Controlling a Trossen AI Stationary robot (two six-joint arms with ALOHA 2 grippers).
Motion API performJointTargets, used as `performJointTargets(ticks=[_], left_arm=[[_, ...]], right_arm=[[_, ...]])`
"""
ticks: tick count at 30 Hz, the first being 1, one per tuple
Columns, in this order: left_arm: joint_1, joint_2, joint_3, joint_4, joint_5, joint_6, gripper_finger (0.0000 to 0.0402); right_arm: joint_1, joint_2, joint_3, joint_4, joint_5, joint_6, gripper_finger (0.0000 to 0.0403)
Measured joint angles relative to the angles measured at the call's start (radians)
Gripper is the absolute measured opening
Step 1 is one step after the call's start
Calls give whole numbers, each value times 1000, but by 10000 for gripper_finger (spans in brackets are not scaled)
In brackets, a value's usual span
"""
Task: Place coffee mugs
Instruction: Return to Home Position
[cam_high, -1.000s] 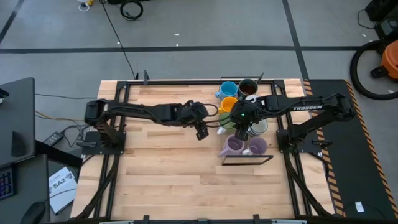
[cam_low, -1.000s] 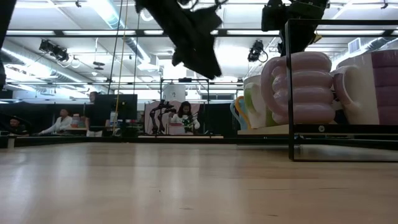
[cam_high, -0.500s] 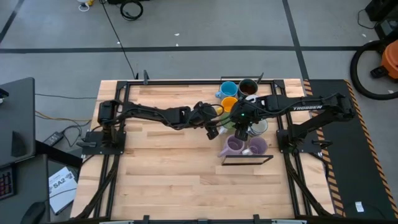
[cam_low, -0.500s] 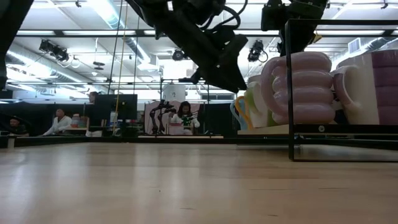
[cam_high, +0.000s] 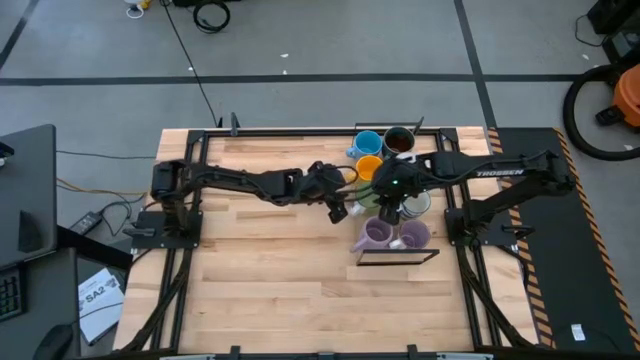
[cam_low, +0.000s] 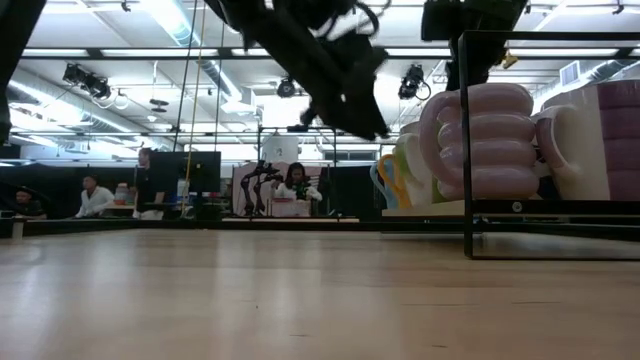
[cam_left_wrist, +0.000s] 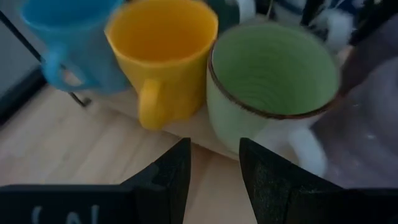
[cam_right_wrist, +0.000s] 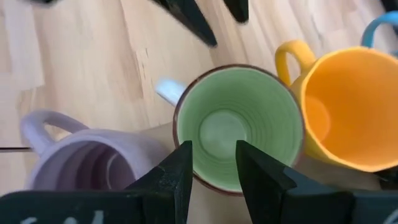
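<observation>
A green ceramic mug with a brown rim (cam_right_wrist: 239, 127) is seen standing upright on the low wooden board of a black metal-framed shelf (cam_low: 430, 211), which is set on a light wooden tabletop (cam_high: 260, 290) toward the right arm's side. The green mug is flanked by an orange-yellow handled mug (cam_left_wrist: 163, 50) on one side and a pale purple ribbed mug (cam_high: 377, 235) on the other, each just beside it. A blue handled mug (cam_high: 367, 143) and a dark brown mug (cam_high: 398, 141) are placed next to each other at the far end of the shelf. A white mug (cam_high: 418, 205) is set near the green one, and a second purple mug (cam_high: 414, 236) is stood beside the first. The right gripper (cam_right_wrist: 214, 149) is held directly above the green mug with its fingers parted and nothing clasped between them; whether the rim is touched cannot be told. The left gripper (cam_left_wrist: 214, 149) is held above the tabletop just beside the shelf, pointed at the orange-yellow and green mugs, its fingers slightly apart and empty.
</observation>
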Motion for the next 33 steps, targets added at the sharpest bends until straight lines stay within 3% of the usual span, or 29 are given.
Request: performJointTargets(ticks=[5, 16, 25, 33], left_arm=[[-13, -112, 2, -112, -1, 27, 144], [-105, -521, 2, -456, -26, 100, 144], [-390, -824, 2, -777, -288, -17, 144], [-693, -911, 2, -996, -533, -209, 144]], right_arm=[[0, -98, 0, 1, 0, 3, 129], [0, -366, 0, -5, -1, 3, 129], [0, -513, 0, -14, -8, 0, 129], [0, -608, -93, 71, -9, 0, 129]])
